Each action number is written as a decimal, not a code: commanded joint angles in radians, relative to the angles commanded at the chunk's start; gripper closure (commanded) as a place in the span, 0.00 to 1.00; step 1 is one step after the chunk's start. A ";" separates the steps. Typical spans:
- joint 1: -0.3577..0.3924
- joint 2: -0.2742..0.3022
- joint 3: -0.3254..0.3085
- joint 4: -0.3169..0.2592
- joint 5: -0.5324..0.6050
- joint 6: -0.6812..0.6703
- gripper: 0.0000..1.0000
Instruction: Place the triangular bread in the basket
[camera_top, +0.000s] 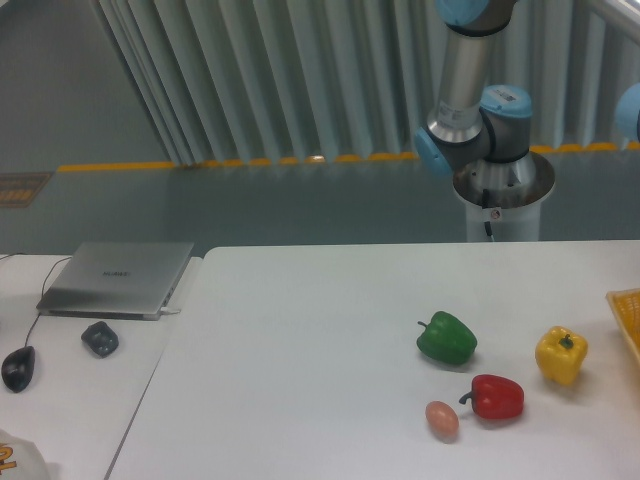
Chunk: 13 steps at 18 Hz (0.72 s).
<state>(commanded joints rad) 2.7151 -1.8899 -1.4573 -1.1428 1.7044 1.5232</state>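
The triangular bread is out of view. Only a corner of the yellow-orange woven basket (626, 312) pokes in at the right edge of the table. The arm's base and lower joints (478, 120) rise behind the table at the upper right, and the arm runs out of the top of the picture. The gripper itself does not show in the camera view.
On the white table (300, 340) lie a green pepper (446, 338), a yellow pepper (561, 355), a red pepper (496, 397) and a small pinkish oval item (441, 419). On the left desk sit a closed laptop (118, 277), a dark small object (100, 338) and a mouse (17, 367).
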 joint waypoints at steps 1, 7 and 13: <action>0.000 0.002 0.000 0.000 -0.014 -0.003 0.00; -0.008 0.006 -0.002 0.000 -0.032 -0.008 0.00; -0.011 0.012 0.000 -0.002 -0.131 -0.008 0.00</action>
<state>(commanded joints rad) 2.7045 -1.8776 -1.4573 -1.1443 1.5739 1.5156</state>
